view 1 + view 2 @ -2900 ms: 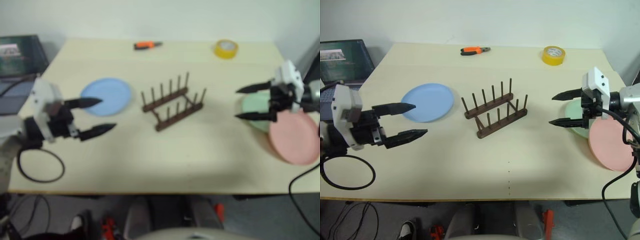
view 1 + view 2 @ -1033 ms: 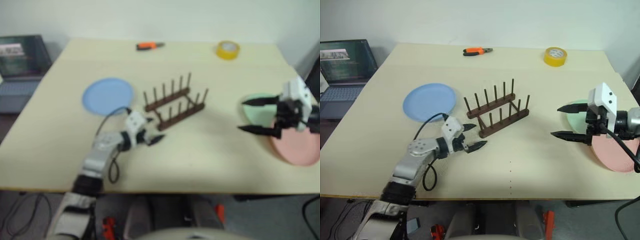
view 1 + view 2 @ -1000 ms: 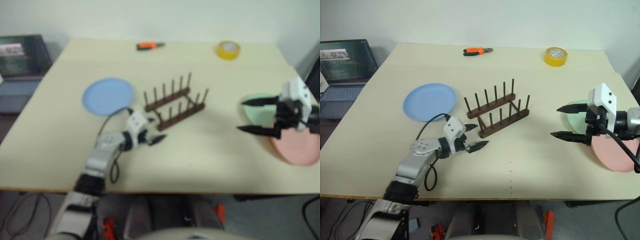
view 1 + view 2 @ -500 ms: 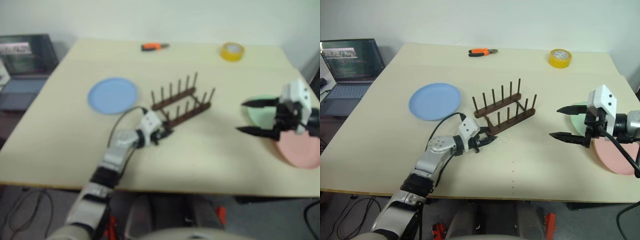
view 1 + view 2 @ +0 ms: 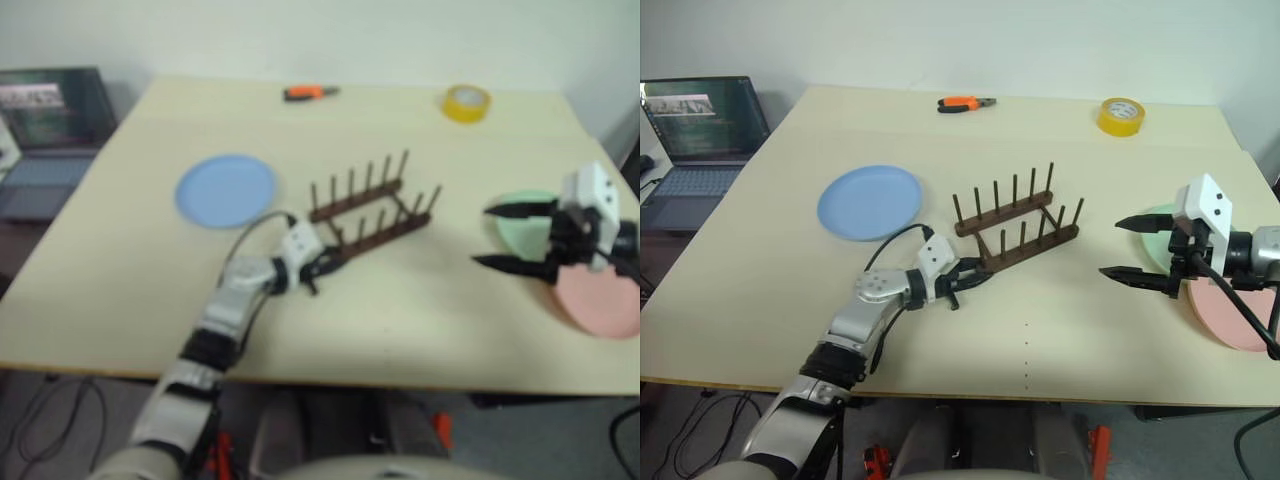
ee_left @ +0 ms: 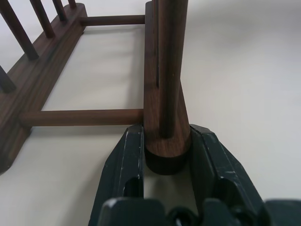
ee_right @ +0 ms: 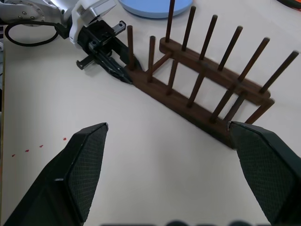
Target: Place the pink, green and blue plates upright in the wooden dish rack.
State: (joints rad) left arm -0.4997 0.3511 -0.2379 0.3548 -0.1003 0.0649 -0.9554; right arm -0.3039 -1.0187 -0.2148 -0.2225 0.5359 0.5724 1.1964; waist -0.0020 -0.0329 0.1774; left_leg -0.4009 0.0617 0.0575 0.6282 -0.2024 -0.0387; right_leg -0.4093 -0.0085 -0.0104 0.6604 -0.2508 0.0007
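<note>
The wooden dish rack [image 5: 1015, 230] stands mid-table with no plates in it. My left gripper [image 5: 975, 277] is shut on the near left end of its front rail; the left wrist view shows both fingers [image 6: 129, 155] clamped on that rail end [image 6: 164, 117]. The blue plate [image 5: 870, 202] lies flat to the rack's left. At the right, the green plate [image 5: 1160, 245] lies partly under the pink plate [image 5: 1230, 315]. My right gripper [image 5: 1125, 247] hangs open over the green plate's left edge, holding nothing. The right wrist view shows the rack [image 7: 211, 89] and my left gripper [image 7: 124, 73].
A yellow tape roll [image 5: 1120, 115] and orange pliers [image 5: 965, 103] lie near the table's far edge. A laptop [image 5: 700, 120] sits beyond the left edge. Bare tabletop lies between the rack and the right-hand plates.
My left arm came in from the left to the rack's end and its gripper closed on the front rail. The rack has since slid slightly to the right. The right gripper stayed put.
</note>
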